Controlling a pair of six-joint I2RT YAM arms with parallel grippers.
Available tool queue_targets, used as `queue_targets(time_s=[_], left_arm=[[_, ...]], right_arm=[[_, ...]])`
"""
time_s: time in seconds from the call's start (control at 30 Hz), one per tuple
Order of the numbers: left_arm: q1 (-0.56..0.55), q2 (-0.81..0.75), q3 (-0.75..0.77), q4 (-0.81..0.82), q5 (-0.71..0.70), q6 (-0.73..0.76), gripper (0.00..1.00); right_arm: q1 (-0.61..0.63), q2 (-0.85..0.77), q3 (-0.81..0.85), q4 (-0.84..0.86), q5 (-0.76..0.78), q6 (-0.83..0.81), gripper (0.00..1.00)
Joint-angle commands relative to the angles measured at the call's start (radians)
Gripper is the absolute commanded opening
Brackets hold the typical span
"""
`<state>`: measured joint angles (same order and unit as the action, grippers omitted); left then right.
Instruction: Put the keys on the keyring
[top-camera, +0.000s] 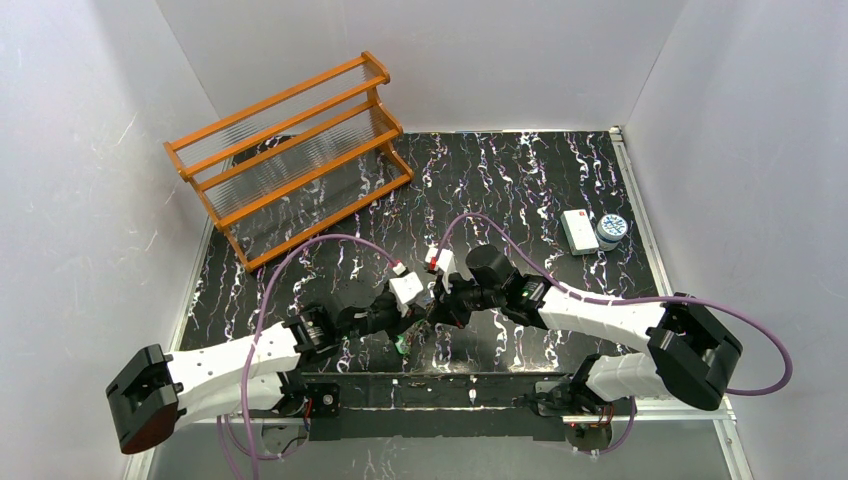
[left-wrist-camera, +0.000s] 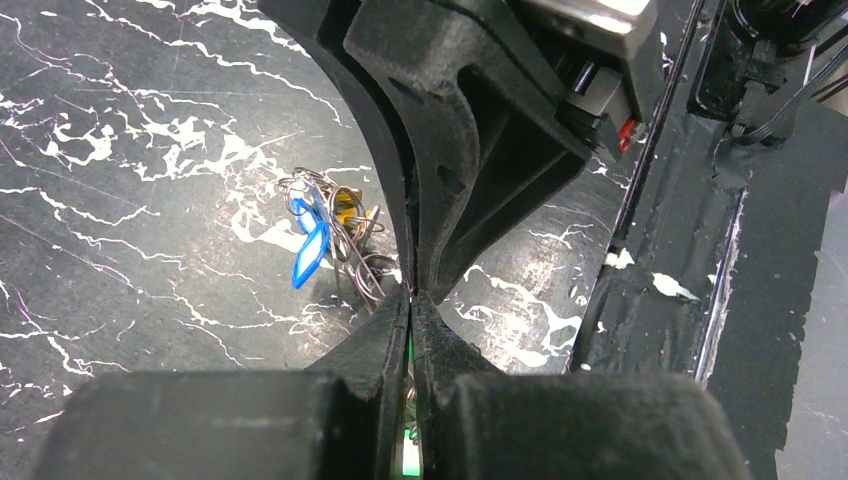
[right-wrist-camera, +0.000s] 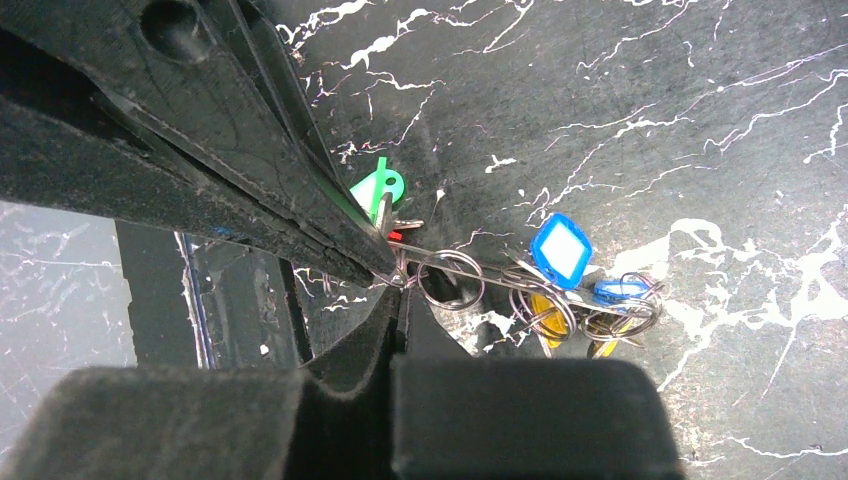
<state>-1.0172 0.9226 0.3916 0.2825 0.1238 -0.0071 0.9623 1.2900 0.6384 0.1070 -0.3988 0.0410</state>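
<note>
My two grippers meet tip to tip over the black marbled table (top-camera: 520, 190). The left gripper (left-wrist-camera: 412, 297) is shut, and a green key tag (left-wrist-camera: 419, 452) shows between its fingers; that green tag (right-wrist-camera: 378, 188) also pokes out beside them in the right wrist view. The right gripper (right-wrist-camera: 400, 287) is shut on the thin wire of the keyring (right-wrist-camera: 497, 271) at its very tip. Hanging along that wire is a bunch of keys (right-wrist-camera: 575, 295) on small split rings, with blue tags (right-wrist-camera: 560, 250) and a yellow tag (right-wrist-camera: 548, 322). The bunch (left-wrist-camera: 330, 230) hangs above the table.
An orange wooden rack (top-camera: 290, 150) stands at the back left. A white box (top-camera: 579, 231) and a small round tin (top-camera: 611, 231) sit at the right. A black taped strip (top-camera: 430, 385) runs along the near edge between the arm bases.
</note>
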Motion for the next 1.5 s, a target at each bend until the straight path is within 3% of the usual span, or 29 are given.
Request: queue_targets(time_s=[0.0,0.37,0.93,1.47], left_arm=[[0.003,0.010,0.059,-0.117,0.048,0.051,0.00],[0.003,-0.004,0.116,-0.246,0.064,0.066,0.00],[0.003,0.039,0.075,-0.071,0.042,-0.031,0.00],[0.003,0.057,0.093,-0.134,0.040,-0.021,0.00]], right_arm=[[0.001,-0.023,-0.011,0.030,-0.005,-0.015,0.01],[0.001,-0.027,-0.009,0.028,-0.006,-0.025,0.01],[0.002,-0.072,-0.068,0.109,-0.051,-0.037,0.01],[0.001,-0.084,-0.068,0.106,-0.045,-0.039,0.01]])
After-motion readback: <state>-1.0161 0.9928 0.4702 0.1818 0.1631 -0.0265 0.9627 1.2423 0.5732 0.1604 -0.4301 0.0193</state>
